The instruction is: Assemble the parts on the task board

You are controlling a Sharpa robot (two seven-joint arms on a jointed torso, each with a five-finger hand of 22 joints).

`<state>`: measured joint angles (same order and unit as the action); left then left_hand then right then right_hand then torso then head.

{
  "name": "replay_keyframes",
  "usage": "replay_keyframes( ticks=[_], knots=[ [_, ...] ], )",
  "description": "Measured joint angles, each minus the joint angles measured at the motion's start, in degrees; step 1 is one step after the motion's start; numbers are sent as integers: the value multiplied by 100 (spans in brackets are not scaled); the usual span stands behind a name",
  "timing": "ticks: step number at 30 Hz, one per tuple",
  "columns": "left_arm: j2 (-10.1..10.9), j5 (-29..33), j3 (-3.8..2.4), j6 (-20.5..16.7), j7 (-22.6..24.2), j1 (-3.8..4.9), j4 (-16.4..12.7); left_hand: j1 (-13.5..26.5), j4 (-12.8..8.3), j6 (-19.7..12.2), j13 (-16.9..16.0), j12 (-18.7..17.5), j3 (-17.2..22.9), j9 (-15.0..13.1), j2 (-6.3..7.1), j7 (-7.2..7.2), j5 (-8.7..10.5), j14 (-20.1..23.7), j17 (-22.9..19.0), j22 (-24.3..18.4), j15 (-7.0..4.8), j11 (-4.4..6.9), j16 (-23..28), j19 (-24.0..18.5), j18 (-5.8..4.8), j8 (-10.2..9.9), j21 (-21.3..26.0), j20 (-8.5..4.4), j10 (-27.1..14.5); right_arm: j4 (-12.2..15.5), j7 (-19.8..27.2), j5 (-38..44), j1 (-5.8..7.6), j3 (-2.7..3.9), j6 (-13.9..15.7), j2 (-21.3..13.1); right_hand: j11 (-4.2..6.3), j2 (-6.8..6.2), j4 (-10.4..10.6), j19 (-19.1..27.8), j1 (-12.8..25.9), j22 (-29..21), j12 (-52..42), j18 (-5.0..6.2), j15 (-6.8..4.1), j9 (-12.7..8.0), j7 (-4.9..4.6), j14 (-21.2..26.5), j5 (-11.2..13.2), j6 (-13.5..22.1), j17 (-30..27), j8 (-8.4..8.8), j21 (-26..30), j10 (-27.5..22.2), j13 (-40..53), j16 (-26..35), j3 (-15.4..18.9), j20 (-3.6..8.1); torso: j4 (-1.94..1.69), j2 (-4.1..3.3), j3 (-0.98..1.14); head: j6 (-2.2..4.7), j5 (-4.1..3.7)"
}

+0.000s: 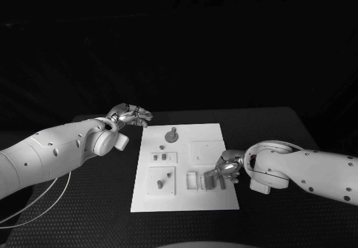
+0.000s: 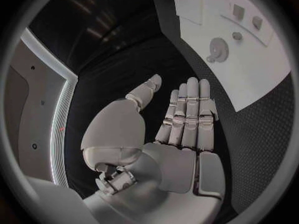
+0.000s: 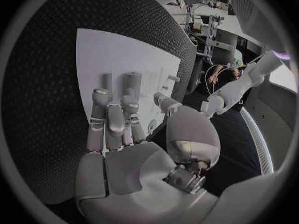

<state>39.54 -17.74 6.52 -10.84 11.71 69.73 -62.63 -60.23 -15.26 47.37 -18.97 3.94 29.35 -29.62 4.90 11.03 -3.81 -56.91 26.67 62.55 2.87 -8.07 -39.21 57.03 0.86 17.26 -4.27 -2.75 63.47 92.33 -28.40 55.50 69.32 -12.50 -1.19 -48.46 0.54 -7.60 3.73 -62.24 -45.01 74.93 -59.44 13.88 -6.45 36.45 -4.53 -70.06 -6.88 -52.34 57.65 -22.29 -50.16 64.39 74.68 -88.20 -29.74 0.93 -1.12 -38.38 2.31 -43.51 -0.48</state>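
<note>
Looking down, we see the black table (image 1: 283, 124) bearing the white task board (image 1: 187, 201) at centre. Our left hand (image 1: 131, 115), at ten o'clock off the board, is part open and holds nothing. Our right hand (image 1: 227, 168), at four o'clock, rests fingers on grey parts (image 1: 209, 181); whether it grips them we cannot tell.

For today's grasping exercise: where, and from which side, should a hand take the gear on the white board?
Probably by the toothed rim of the gear, coming straight down from above. It lies flat near the far end of the board, so only its top and edge are free.
</note>
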Motion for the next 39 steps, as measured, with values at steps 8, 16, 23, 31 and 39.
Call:
replay_keyframes(
  ticks=[8,16,23,31,39],
  knots=[
    [6,2,-1,9,-2,-2,4,0,0,0,0,0,0,1,0,0,0,0,0,0,0,0,0,0,0,0,0,0,0,-166,-105,167,-72,-13,-72,108,10,-9,16,1,51,0,-22,24,1,6,1,0,0,-2,7,0,-21,-8,-7,0,16,0,-5,-7,-4,-69,15],
    [15,3,-1,26,-6,-2,0,0,0,0,0,0,0,5,0,0,0,0,5,0,0,0,0,0,0,0,0,0,0,-294,-154,190,-145,-17,-90,210,46,-9,31,1,51,0,-23,47,1,13,-29,0,0,-125,-10,21,-21,-75,-13,0,0,-1,-2,-7,-4,-107,25],
    [15,4,-1,50,-11,-2,-4,0,0,0,0,0,0,5,0,0,0,0,10,-1,0,0,0,0,0,0,0,0,0,-377,-171,140,-216,-20,-81,282,18,7,30,45,71,0,-23,48,3,13,-30,71,0,-124,-99,69,-21,-104,-31,0,0,1,1,-7,-5,-143,34],
    [19,5,-1,80,-18,-2,-7,0,0,0,0,0,0,11,0,0,0,1,16,-5,0,0,22,0,0,0,0,0,0,-467,-184,77,-260,-19,-77,408,17,-17,47,54,118,0,-29,48,-7,16,-48,97,0,-106,-110,109,-44,-105,-44,0,17,7,1,-5,-7,-173,44],
    [19,6,-1,97,-36,-2,-9,46,15,0,0,0,-15,11,0,0,0,1,22,-5,0,0,22,0,0,0,0,0,0,-502,-184,68,-288,-11,-79,456,-13,208,-391,106,6,0,-111,48,15,70,-61,119,0,-119,-115,190,-119,-134,-99,-27,62,-21,1,-2,-11,-193,53]
  ],
)
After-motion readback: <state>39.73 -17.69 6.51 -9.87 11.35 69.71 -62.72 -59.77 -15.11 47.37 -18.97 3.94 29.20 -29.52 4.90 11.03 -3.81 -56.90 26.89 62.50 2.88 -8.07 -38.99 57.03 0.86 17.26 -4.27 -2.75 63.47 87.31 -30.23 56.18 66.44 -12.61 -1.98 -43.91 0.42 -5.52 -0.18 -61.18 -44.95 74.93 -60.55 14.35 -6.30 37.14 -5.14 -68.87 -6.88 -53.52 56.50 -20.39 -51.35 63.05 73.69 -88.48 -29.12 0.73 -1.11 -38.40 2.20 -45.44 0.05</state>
